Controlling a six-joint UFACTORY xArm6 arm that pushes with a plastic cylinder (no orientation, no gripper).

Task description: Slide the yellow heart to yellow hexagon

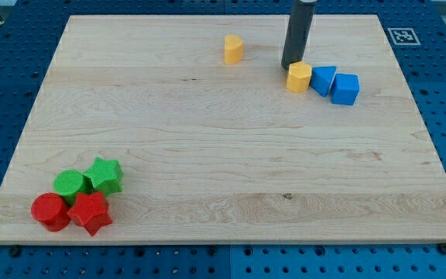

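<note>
The yellow heart [233, 48] sits near the board's top centre. The yellow hexagon [299, 77] lies to its right and a little lower, touching a blue block. My tip [289, 66] comes down from the view's top and rests just at the hexagon's upper left edge, to the right of the heart with a clear gap between them.
Two blue blocks [323, 80] [345, 89] sit in a row right of the hexagon. At the bottom left, a green star [104, 175], a green cylinder [70, 184], a red cylinder [50, 211] and a red star [90, 212] are clustered. The wooden board [223, 155] lies on a blue pegboard.
</note>
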